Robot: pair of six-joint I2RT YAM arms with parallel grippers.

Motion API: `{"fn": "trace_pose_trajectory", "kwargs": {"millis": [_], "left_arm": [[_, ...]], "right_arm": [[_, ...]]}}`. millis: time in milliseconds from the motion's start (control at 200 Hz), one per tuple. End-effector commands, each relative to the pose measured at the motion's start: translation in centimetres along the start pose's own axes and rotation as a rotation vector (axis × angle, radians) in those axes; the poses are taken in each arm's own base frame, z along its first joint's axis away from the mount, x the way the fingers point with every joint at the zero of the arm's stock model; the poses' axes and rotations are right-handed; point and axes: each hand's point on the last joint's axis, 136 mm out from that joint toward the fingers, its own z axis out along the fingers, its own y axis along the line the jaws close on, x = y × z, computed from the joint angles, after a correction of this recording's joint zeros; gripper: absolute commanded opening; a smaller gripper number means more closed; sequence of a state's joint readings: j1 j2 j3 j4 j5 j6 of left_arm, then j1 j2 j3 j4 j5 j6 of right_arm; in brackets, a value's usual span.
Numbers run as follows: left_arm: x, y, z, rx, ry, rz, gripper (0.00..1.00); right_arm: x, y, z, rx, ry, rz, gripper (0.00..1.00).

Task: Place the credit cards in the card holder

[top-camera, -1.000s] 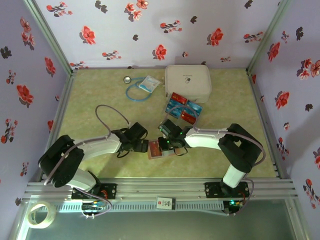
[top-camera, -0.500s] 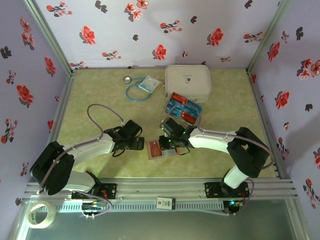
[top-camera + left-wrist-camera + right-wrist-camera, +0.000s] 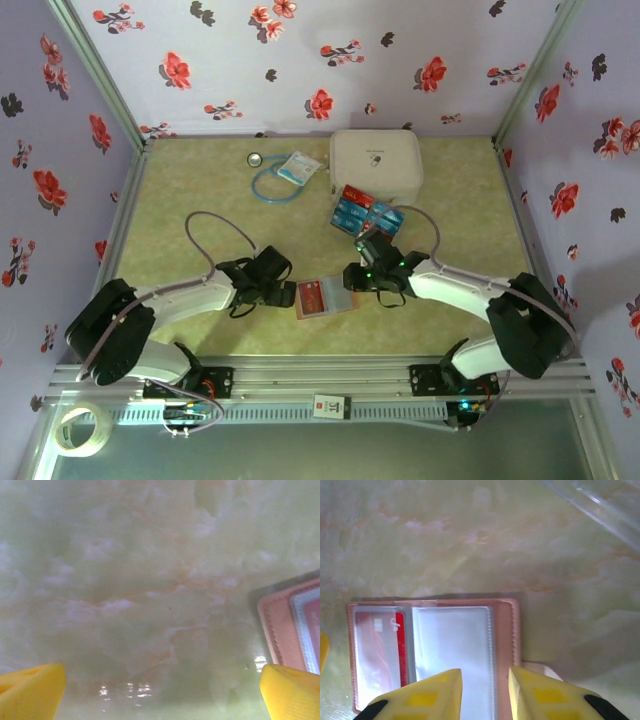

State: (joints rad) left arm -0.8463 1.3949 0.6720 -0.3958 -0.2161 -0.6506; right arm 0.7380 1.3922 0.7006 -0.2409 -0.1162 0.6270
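The card holder (image 3: 322, 297) lies open on the green table between both arms. In the right wrist view the card holder (image 3: 512, 630) has a red card (image 3: 399, 645) in its left clear sleeve, and the right sleeve (image 3: 452, 640) is bare. My right gripper (image 3: 485, 692) hovers over the holder's right edge, its jaws a little apart with nothing between them. My right gripper (image 3: 352, 280) sits at the holder's right side. The loose credit cards (image 3: 367, 213), red and blue, lie in a pile behind it. My left gripper (image 3: 288, 293) is wide open just left of the holder (image 3: 292, 630), low over the table.
A large white zip case (image 3: 375, 165) stands at the back, right behind the card pile. A blue cord (image 3: 268, 185), a small packet (image 3: 298, 168) and a round metal disc (image 3: 256, 158) lie at the back left. A tape roll (image 3: 80, 428) rests outside the rail.
My right gripper has pulled back to the right, off the holder's right sleeve, and its jaws have parted. The red card stays in the left sleeve. The left gripper drew away left, then came back beside the holder.
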Motion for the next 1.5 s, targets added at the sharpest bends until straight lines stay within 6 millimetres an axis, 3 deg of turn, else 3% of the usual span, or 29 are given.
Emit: {"fn": "trace_pose_trajectory", "kwargs": {"millis": [0, 565, 1170, 1490], "left_arm": [[0.1, -0.9, -0.1, 0.017, -0.009, -0.02, 1.0], [-0.1, -1.5, 0.4, 0.021, -0.025, -0.003, 1.0], [1.5, -0.6, 2.1, -0.029, 0.023, 0.009, 1.0], [1.7, -0.5, 2.3, -0.031, 0.028, 0.01, 1.0]], "right_arm": [[1.0, -0.7, -0.5, -0.005, 0.017, 0.0, 0.32], [1.2, 0.6, 0.2, -0.088, 0.035, 0.035, 0.34], [2.0, 0.4, 2.5, -0.089, 0.085, 0.053, 0.4], [2.4, 1.6, 2.9, -0.122, 0.107, 0.042, 0.43]]}}
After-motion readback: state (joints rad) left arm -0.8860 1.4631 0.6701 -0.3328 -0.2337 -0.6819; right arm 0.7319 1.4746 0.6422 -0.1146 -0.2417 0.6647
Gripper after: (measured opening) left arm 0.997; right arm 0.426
